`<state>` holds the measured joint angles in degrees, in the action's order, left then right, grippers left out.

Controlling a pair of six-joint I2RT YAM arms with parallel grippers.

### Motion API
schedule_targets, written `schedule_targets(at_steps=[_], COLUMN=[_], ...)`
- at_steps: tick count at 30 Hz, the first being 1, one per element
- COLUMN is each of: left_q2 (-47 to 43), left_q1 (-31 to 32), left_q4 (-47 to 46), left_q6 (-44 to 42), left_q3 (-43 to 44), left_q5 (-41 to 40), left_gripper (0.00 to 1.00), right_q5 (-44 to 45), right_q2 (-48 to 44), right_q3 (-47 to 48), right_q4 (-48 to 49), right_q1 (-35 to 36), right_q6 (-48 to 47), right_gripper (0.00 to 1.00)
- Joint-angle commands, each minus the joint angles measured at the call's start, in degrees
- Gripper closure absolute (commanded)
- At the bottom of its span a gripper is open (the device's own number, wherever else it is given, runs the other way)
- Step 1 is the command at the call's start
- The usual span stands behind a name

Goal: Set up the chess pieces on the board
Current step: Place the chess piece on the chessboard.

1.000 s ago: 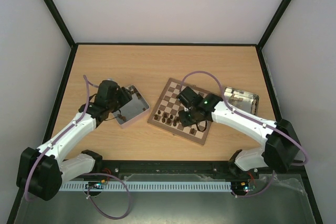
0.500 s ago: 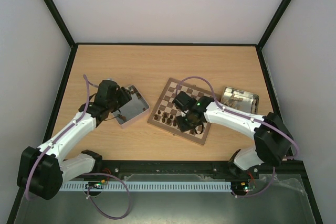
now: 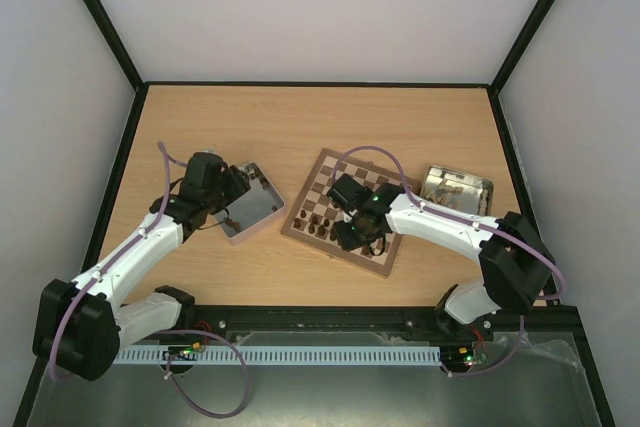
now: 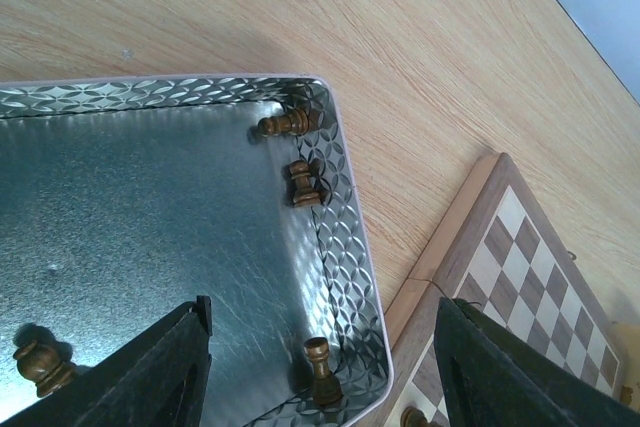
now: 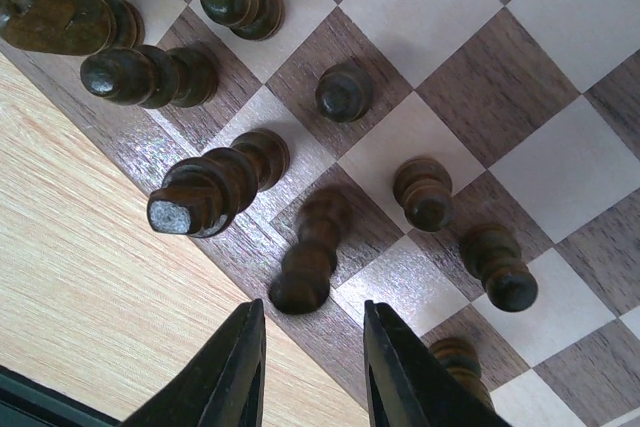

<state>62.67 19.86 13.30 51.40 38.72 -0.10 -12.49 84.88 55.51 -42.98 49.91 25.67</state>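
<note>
The board lies mid-table with several dark chess pieces along its near rows. My right gripper hovers over the near edge of the board. Its jaws are open, and a blurred dark piece stands free on a dark square just beyond the fingertips. Neighbouring pieces stand close on both sides. My left gripper hangs open over the grey tray, with a pawn lying between its fingers untouched. Three more pieces rest in that tray.
A second metal tray holding pieces sits right of the board. The grey tray's corner almost meets the board's rim. Black frame posts and pale walls enclose the wooden table.
My right gripper shifted left along the board's near rows, then its jaws parted and let go of the dark piece. The left arm has not moved.
</note>
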Motion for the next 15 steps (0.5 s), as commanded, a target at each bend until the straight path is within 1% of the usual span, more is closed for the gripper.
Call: schedule_targets(at_steps=[1, 8, 15], left_q2=[0.6, 0.4, -0.4], left_q1=[-0.4, -0.5, -1.0], left_q4=[0.9, 1.3, 2.5], left_q6=[-0.8, -0.9, -1.4], left_q3=[0.1, 0.2, 0.0], left_q5=[-0.6, -1.2, -2.2], left_gripper=[0.36, 0.36, 0.36], right_q5=[1.1, 3.0, 6.4], right_q2=[0.0, -0.9, -5.1], right_q3=[0.9, 1.5, 3.3], right_q4=[-0.6, 0.0, 1.0], right_q1=[0.4, 0.4, 0.4], right_q6=[-0.2, 0.5, 1.7], right_gripper=[0.74, 0.75, 0.74])
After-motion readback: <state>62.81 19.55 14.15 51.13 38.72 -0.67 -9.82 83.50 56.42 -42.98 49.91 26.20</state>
